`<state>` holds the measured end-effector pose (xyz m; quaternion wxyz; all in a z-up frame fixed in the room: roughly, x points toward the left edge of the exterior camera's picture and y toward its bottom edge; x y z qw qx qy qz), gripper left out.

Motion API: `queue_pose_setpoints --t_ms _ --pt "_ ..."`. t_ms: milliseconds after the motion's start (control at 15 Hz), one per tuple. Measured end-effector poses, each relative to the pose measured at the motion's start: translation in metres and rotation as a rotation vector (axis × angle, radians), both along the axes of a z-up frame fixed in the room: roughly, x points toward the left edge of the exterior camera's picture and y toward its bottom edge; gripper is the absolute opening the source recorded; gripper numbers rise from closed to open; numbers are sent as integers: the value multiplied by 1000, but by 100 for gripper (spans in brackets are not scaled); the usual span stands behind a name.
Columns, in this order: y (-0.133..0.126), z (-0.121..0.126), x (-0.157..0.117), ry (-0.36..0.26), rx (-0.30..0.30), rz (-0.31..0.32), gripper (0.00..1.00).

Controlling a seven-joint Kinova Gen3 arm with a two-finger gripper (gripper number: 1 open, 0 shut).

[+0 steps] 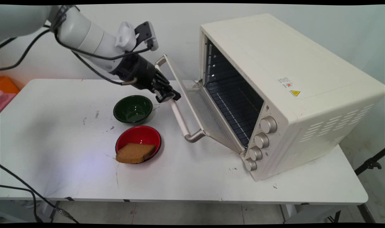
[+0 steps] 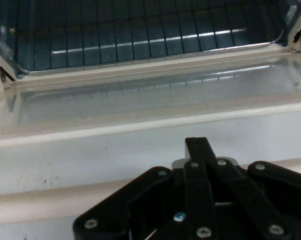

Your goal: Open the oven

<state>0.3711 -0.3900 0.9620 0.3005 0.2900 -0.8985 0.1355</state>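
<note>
Gripper [image 1: 167,95] sits on the oven door handle [image 1: 179,117], fingers shut against the bar near its upper-middle part; hand view shows the linkage [image 2: 200,200] folded in tight w/ the pale bar right at the fingertips. Arm comes down from upper left, cables hanging off it.

Oven [image 1: 284,91] is cream-coloured, on the right half of the white table [image 1: 53,158], turned at an angle. Its glass door [image 1: 195,107] is most of the way open, tilted down toward the table, wire rack [image 1: 233,107] visible inside. Four knobs [image 1: 260,141] run down the front corner.

Green bowl [image 1: 133,109] is just left of the gripper, looks empty. Red bowl [image 1: 138,142] sits near it, toward the table's near side, w/ a brown bread slice [image 1: 135,153] lying in it, one end over the rim.
</note>
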Motion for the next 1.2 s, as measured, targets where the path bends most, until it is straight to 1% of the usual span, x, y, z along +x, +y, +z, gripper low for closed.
queue_pose_setpoints --t_ms 333,733,1200 --pt "3 -24 12 15 -11 -15 0" --pt "10 -52 27 38 -4 -17 0" --pt "14 -75 39 55 2 -12 0"
